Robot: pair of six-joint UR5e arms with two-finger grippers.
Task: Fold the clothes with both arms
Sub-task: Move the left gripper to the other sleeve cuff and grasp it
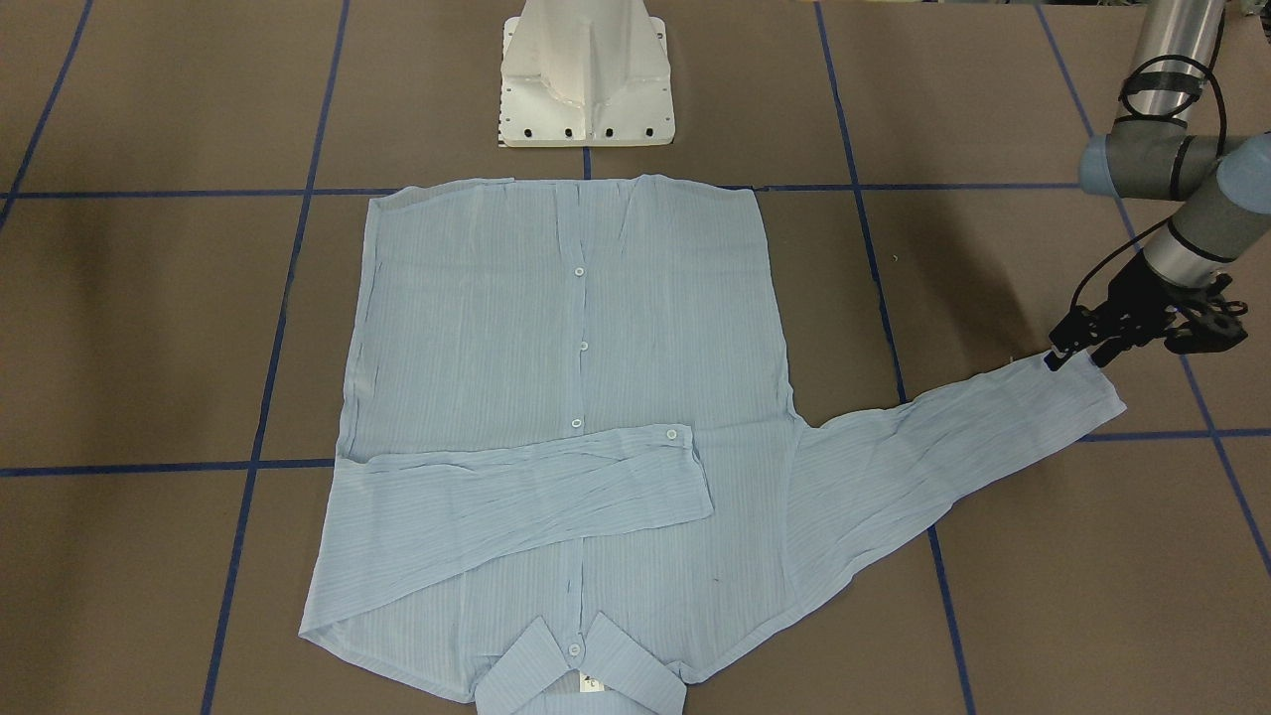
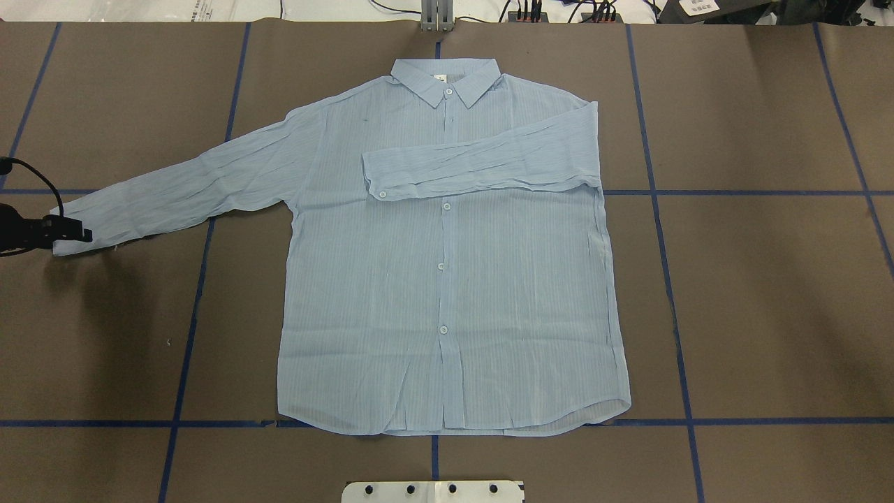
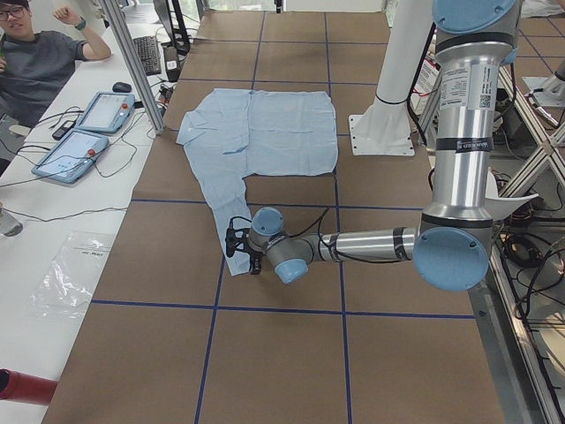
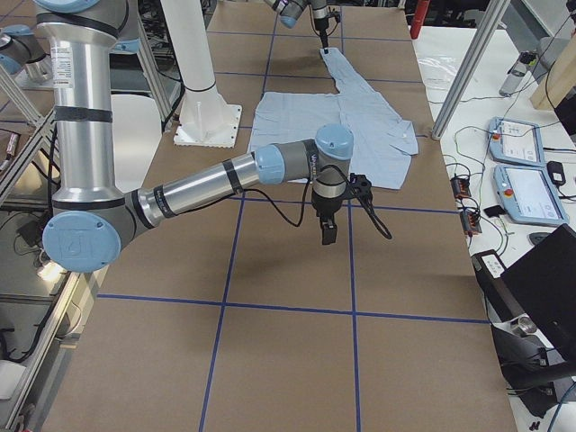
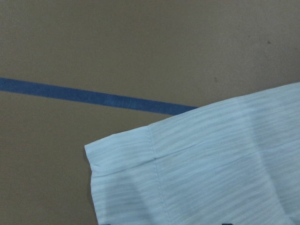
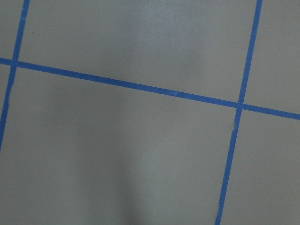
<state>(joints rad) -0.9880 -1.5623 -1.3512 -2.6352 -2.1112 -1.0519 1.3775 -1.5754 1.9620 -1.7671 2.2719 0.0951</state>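
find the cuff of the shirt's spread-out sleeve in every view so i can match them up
Front-facing: cuff at the right, mid-height.
Overhead: cuff at the far left edge.
Exterior left: cuff left of centre.
Exterior right: cuff top centre, far off.
Left wrist: cuff fills the lower right.
Right wrist: not in it.
Shared landmark: white pedestal base, by the shirt's hem.

No text is legible — the collar tag (image 2: 441,77) and arm sticker (image 3: 465,88) are too small.
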